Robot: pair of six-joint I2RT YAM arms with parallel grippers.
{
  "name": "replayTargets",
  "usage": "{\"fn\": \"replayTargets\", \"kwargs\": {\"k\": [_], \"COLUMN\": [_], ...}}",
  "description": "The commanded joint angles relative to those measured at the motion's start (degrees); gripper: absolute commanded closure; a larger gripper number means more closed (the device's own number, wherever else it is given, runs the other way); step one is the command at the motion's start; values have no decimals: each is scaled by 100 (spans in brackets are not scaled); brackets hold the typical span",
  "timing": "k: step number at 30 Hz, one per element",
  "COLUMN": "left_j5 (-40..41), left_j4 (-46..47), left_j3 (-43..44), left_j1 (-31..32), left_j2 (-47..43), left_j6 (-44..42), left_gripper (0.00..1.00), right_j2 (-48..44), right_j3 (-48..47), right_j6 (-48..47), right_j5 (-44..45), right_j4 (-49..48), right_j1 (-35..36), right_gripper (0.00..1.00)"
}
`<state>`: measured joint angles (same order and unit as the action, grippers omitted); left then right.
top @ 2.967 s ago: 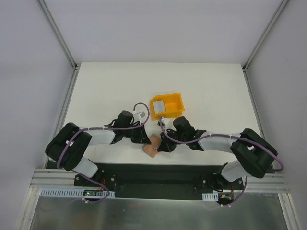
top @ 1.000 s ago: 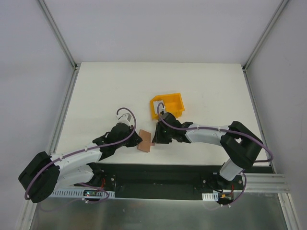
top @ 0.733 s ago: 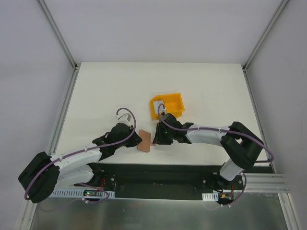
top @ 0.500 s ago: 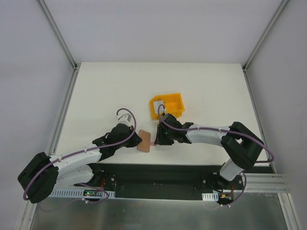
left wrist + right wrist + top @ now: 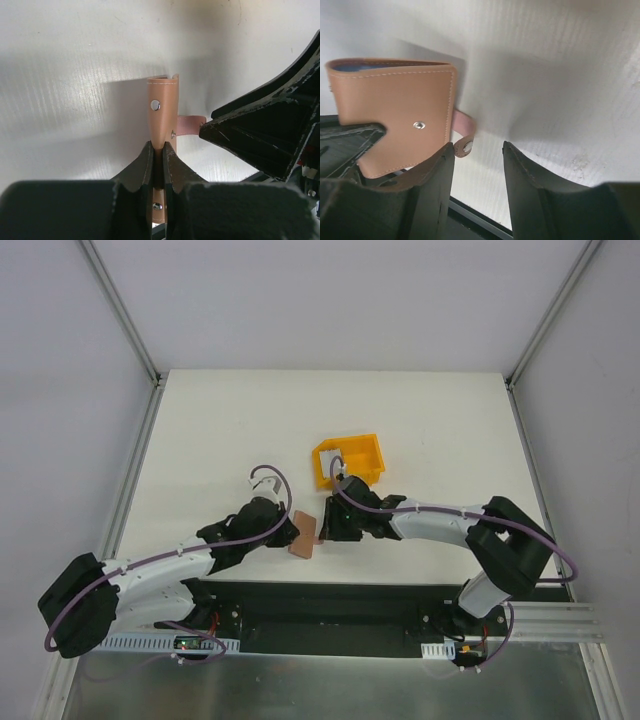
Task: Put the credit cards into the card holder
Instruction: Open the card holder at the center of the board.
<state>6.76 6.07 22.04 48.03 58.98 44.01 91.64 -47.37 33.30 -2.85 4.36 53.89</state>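
Left gripper [image 5: 157, 150] pinches the holder [image 5: 162, 107], folded shut and tilted over the table [image 5: 220, 440]. Right gripper [image 5: 477, 148] is spread, tab [image 5: 464, 126] just beside one finger. Holder unopened; what looks like a card [image 5: 333, 461] sits in the bin [image 5: 366, 452]. I judge loading not started.

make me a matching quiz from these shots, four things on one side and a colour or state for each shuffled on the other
Things:
1 left gripper
2 right gripper
3 card holder
4 bin

States:
a yellow, held by neither arm
b open, beside the tab clasp
c brown, pinched at one edge
d shut on the card holder

Pairs: 1-d, 2-b, 3-c, 4-a
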Motion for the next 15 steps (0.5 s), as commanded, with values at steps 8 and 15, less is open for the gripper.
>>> {"fn": "replayTargets", "kwargs": {"k": [8,15], "left_j5": [448,510], "left_j4": [-308,-325], "left_j3": [424,432], "left_j1": [277,321], "left_j2": [149,131], "left_j6": [-68,-77], "left_gripper": [100,100], "right_j2": [-410,-32], "right_j3": [9,-228], "right_j6": [-34,-34], "right_j5": [-145,-40], "right_j4": [-700,-137], "right_j1": [52,52], "right_gripper": [46,48]}}
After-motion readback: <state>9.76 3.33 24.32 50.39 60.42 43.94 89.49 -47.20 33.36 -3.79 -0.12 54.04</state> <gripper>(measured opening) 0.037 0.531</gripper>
